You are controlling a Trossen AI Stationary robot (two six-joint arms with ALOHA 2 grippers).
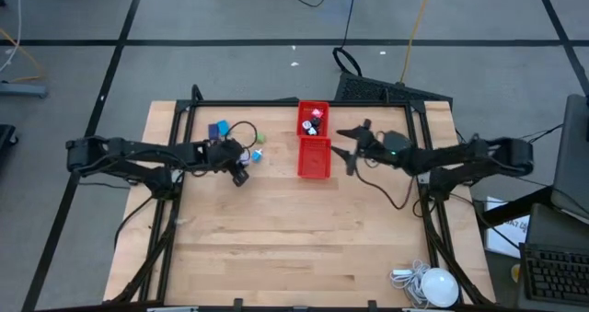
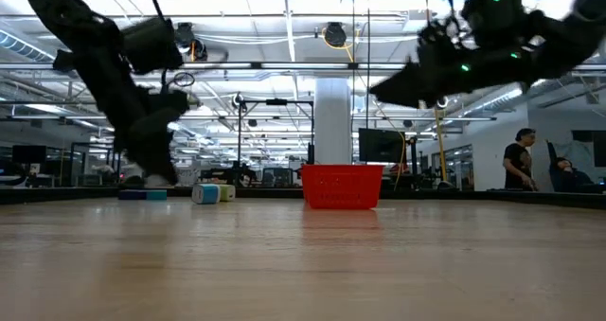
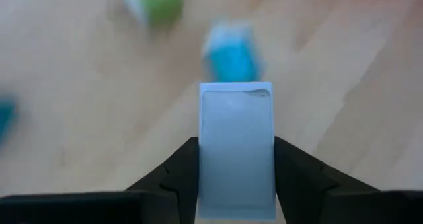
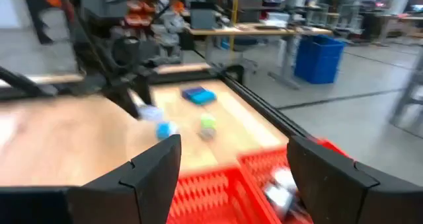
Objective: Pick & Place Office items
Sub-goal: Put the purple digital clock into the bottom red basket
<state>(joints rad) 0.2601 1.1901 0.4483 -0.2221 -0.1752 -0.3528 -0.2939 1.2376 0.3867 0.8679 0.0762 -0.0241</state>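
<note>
1. The left gripper (image 3: pixel 236 178) has its fingers closed on a small pale block (image 3: pixel 236 148). It is held by its two flat sides, with one finger on each side.
2. The block looks light and hard, and I think it will not bend. Its sides look smooth, so it could slip if the fingers let go a little.
3. Just ahead of the left fingers lies a light blue piece (image 3: pixel 231 55). A green piece (image 3: pixel 160 0) lies a bit farther on. A darker blue piece (image 1: pixel 219 129) sits on the desk (image 1: pixel 304 238) near them.
4. The red tray (image 1: pixel 313 139) is off to the side, between the two arms. Some small pieces (image 1: pixel 313 121) are already in its far half.
5. The right gripper (image 4: pixel 231 178) hangs above the desk, just beside the tray, with its fingers partly open and holding nothing.
6. The right arm could get in the way at the tray, I think.
7. A white round lamp (image 1: pixel 434 286) sits far away at the desk's edge.
</note>
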